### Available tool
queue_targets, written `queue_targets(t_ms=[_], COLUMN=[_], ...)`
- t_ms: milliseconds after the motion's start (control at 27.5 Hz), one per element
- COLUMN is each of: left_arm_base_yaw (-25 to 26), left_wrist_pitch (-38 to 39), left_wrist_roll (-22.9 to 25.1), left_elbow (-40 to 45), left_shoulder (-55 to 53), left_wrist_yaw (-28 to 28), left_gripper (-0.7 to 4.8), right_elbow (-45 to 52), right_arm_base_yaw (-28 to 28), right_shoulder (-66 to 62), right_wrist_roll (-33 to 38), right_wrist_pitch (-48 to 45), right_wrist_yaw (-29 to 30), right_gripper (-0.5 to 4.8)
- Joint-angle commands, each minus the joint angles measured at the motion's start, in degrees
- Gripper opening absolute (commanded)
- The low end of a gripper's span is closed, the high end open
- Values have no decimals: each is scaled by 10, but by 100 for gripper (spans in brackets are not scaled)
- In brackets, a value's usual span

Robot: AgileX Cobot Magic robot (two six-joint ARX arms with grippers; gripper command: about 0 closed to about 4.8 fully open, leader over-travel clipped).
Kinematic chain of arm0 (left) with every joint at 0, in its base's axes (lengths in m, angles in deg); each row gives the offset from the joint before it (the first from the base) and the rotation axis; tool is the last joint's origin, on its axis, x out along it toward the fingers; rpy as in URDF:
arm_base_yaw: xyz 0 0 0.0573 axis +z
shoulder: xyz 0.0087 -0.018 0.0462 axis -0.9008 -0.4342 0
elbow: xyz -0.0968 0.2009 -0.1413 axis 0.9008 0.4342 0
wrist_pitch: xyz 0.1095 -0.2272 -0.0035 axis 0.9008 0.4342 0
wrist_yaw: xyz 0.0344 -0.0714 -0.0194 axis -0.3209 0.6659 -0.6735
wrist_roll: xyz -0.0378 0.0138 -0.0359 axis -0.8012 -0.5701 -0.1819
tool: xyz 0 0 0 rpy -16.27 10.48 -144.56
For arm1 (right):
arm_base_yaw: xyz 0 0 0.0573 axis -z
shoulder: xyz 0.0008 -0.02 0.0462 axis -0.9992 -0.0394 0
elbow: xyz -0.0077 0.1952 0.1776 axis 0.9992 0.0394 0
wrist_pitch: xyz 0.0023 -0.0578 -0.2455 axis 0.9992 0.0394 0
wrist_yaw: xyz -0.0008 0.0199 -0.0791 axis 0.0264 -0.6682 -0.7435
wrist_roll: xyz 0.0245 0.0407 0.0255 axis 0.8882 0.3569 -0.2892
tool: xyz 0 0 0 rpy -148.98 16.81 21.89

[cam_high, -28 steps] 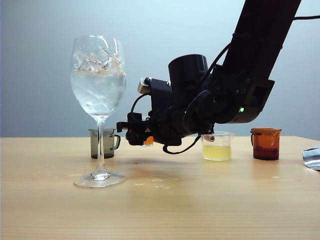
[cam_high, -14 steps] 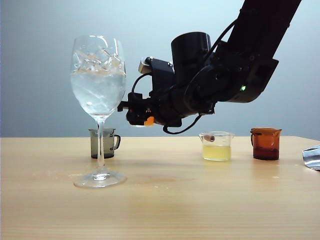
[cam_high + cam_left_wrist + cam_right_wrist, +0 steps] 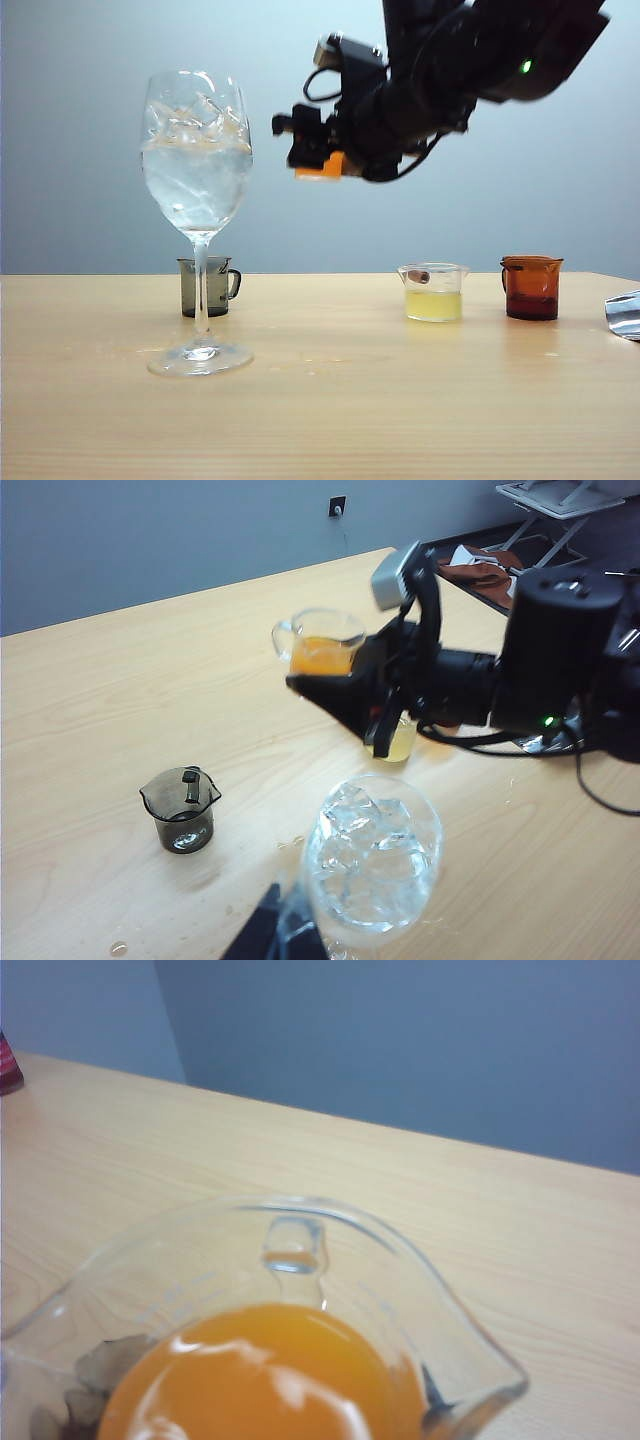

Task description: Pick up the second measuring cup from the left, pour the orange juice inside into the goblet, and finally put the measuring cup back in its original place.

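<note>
Cup (image 3: 322, 642) of juice (image 3: 265, 1380) held aloft in right gripper (image 3: 322, 160), right of goblet (image 3: 197, 160).
Tiny slick glass, spill-prone: grip the body. Left gripper (image 3: 268, 932) near goblet, fingers unclear.

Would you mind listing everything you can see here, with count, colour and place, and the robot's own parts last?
Tall clear stemmed goblet: one, clear, holding ice and clear liquid, left on the table.
Small smoky grey measuring cup: one, grey, behind the goblet's stem.
Small clear measuring cup of bright orange juice: one, held in the air right of the goblet's bowl.
Clear cup of pale yellow liquid: one, right of centre on the table.
Dark reddish-brown cup: one, further right.
Wooden table: one, light wood.
Right gripper: black, raised, shut on the orange-juice cup.
Left gripper: black, near the goblet; only an edge shows.
</note>
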Motion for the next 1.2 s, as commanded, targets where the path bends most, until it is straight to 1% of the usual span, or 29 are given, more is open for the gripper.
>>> queue_targets(t_ms=[36, 109, 182, 254, 472, 727, 872, 981, 1054, 1199], left_arm_base_yaw=[0, 0, 0, 0, 0, 0, 0, 0, 0, 0], left_wrist_pitch=[-21, -28, -31, -33, -34, -47, -59, -59, -59, -59], left_wrist_roll=[0, 0, -2, -11, -11, -11, -11, -11, -11, -11], left_elbow=[-2, -2, -2, -2, -2, -2, -2, -2, -2, -2], left_shoulder=[1, 1, 1, 1, 1, 1, 1, 1, 1, 1], left_wrist_yaw=[2, 2, 2, 2, 3, 3, 3, 3, 3, 3], left_gripper=[-6, -6, -6, -6, -6, -6, -6, -6, -6, -6], right_elbow=[-2, -2, -2, -2, -2, -2, -2, -2, -2, -2], right_arm_base_yaw=[1, 1, 1, 1, 1, -5, -19, -53, -69, -96], right_shoulder=[46, 68, 96, 119, 206, 260, 278, 281, 279, 275], right_wrist_roll=[-2, -2, -12, -15, -15, -15, -15, -16, -28, -41], right_wrist_pitch=[47, 77, 115, 146, 244, 290, 311, 328, 328, 330], right_wrist_yaw=[1, 1, 1, 1, 1, 1, 1, 0, -2, -35], right_gripper=[71, 70, 48, 48, 49, 49, 49, 49, 49, 49])
